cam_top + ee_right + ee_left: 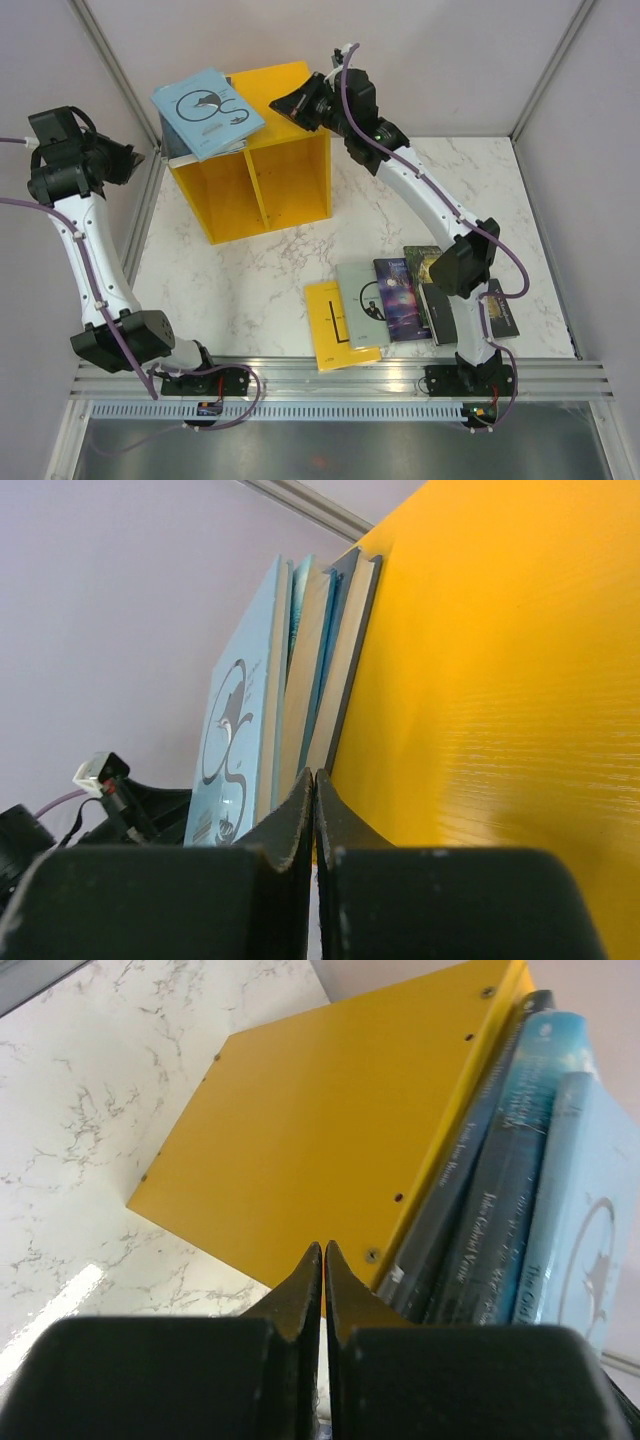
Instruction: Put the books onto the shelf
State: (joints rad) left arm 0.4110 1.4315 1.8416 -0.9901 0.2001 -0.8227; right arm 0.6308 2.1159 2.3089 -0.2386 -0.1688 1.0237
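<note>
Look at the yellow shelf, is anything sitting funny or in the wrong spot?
Yes. The light blue book and some darker ones under it lie stacked on the shelf's top, at its left corner, hanging over the edge, not inside. Both compartments look empty.

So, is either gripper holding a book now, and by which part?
No. The left gripper and the right gripper are both shut, with nothing between the jaws.
</note>
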